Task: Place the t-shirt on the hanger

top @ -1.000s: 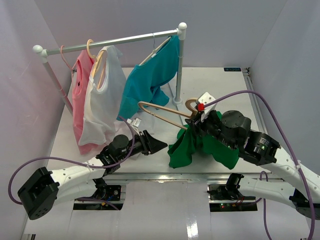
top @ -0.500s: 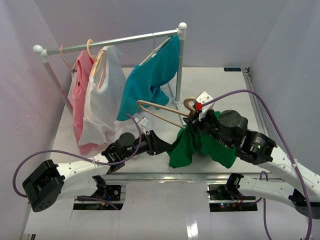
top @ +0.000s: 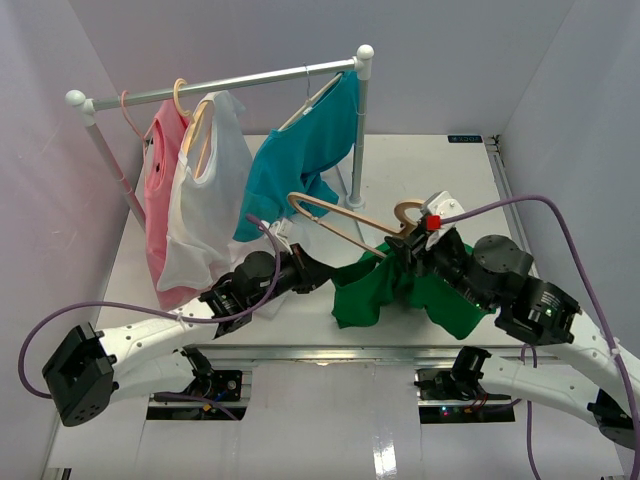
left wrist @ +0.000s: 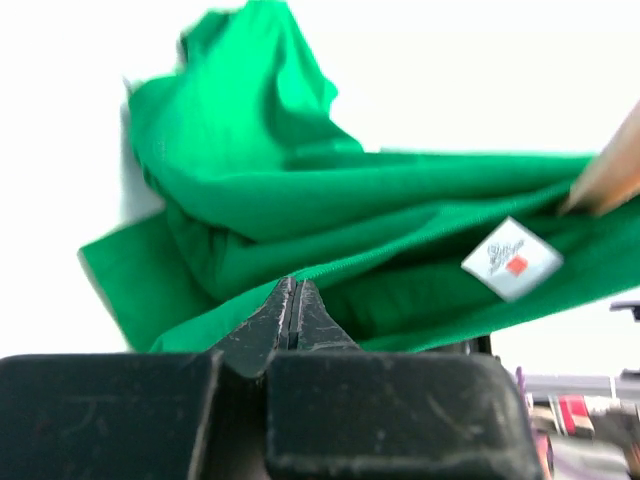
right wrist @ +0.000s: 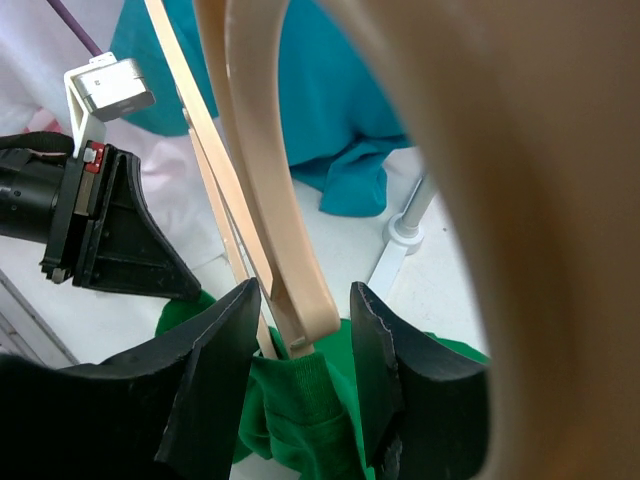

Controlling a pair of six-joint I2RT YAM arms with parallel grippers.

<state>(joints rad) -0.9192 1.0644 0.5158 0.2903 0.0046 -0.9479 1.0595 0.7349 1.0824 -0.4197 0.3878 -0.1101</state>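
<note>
Green cloth of the t-shirt (top: 372, 295) droops in a bunch at 6 o'clock below the hanger (top: 345, 212), with a ribbed edge gathered round the wood between the holding fingers. Right gripper (top: 408, 248) clamps the hanger near its neck, one finger (right wrist: 222, 365) on either side of the wood. The hook stands at 12 o'clock and the bare arm reaches toward 10 o'clock. Left gripper (top: 322, 274) sits at 9 o'clock of the t-shirt, fingers pressed together, tips against a fold. Whether they pinch cloth, I cannot tell.
</note>
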